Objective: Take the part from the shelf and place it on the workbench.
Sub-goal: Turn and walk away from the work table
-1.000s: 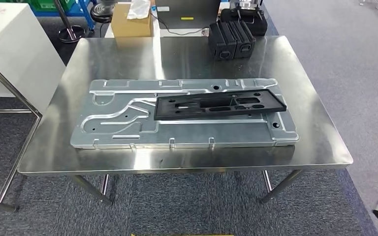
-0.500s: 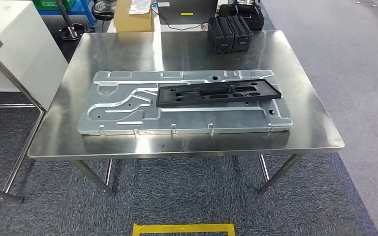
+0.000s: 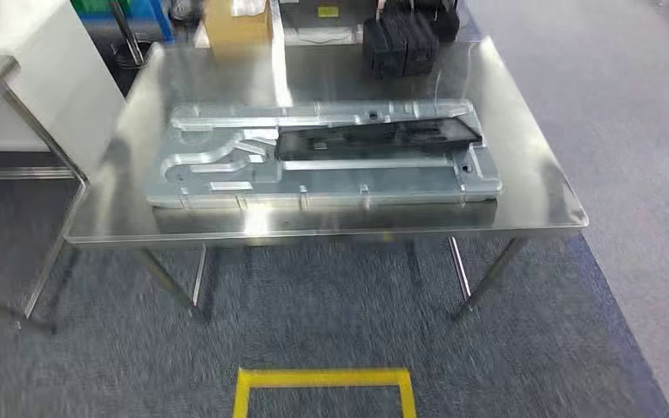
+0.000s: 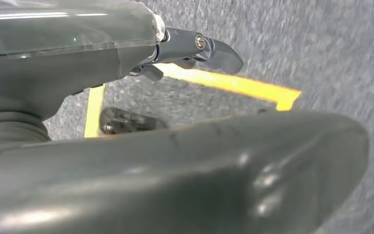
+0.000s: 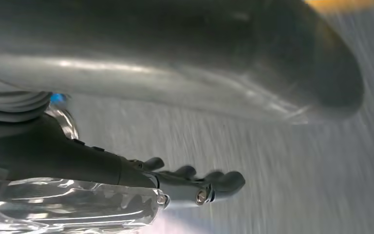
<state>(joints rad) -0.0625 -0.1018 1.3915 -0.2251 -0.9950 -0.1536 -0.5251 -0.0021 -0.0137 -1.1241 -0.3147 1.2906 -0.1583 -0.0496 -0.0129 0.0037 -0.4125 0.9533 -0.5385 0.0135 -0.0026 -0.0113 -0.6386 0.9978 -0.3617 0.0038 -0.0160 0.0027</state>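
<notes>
part [image 3: 375, 139] | black, long axis crosswise on the worktop [image 3: 331, 222], well ahead of both my hands; left hand [image 4: 195, 48] and right hand [image 5: 195, 183] hang low, fingers loosely apart, holding nothing; neither nearer

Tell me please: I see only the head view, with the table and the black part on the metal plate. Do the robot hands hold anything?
Observer: No. The left robot hand holds nothing; it hangs over grey carpet.
Operator: And the right one?
Observer: The right robot hand holds nothing either, and its fingers are apart.
Operator: What shows near the left one?
Observer: A yellow tape line on the carpet, just beyond its fingers.
</notes>
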